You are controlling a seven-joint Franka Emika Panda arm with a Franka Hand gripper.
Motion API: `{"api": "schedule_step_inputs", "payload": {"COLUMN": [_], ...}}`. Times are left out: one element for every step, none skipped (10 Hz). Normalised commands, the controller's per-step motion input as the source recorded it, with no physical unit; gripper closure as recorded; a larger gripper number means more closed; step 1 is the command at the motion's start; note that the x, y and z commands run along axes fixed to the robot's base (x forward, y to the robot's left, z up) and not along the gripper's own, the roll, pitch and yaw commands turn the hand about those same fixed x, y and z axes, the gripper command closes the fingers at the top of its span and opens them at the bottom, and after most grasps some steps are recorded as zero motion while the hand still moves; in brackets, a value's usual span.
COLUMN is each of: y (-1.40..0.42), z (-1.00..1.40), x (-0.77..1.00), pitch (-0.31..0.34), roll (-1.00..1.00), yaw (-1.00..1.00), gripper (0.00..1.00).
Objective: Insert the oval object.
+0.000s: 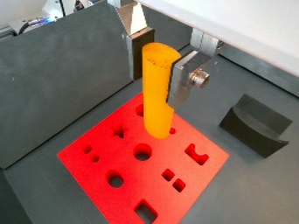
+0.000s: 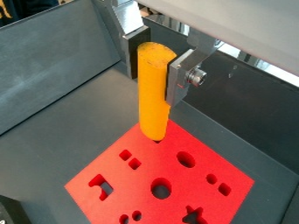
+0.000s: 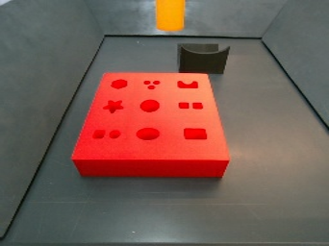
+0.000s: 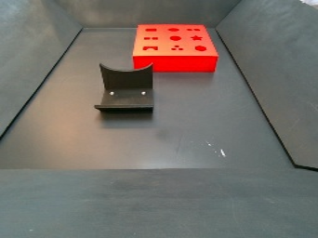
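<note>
The hand held the oval object upright, clamped between its fingers, hanging well above the red block on the bench. The grasp and lift looked complete; aligning with the oval hole and lowering remained.

Gripper fingers clamping the upright oval object, its lower end suspended above the red block with shaped holes, on the dark worktop.

Red block with shaped holes on dark floor; dark grey curved holder apart from it
</note>
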Motion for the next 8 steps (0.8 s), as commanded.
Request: {"api": "schedule_step_inputs", "payload": {"y": [-0.19, -0.34, -0.38, -0.40, -0.37, -0.28, -0.22, -0.19], "z": [-0.22, -0.47, -0.59, -0.76, -0.82, -0.81, -0.75, -0.62], "x": [0.12, 0.11, 0.05, 0.00, 0.00, -0.06, -0.10, -0.10], "pitch": [-0.020, -0.113, -0.161, -0.211, -0.214, -0.223, -0.197, -0.151], "roll": [0.00, 0.00, 0.00, 0.01, 0.02, 0.01, 0.02, 0.01], "yaw": [0.00, 0.02, 0.08, 0.05, 0.04, 0.02, 0.00, 0.03], "gripper": [1.00, 1.00, 1.00, 1.00, 1.00, 1.00, 1.00, 1.00]}}
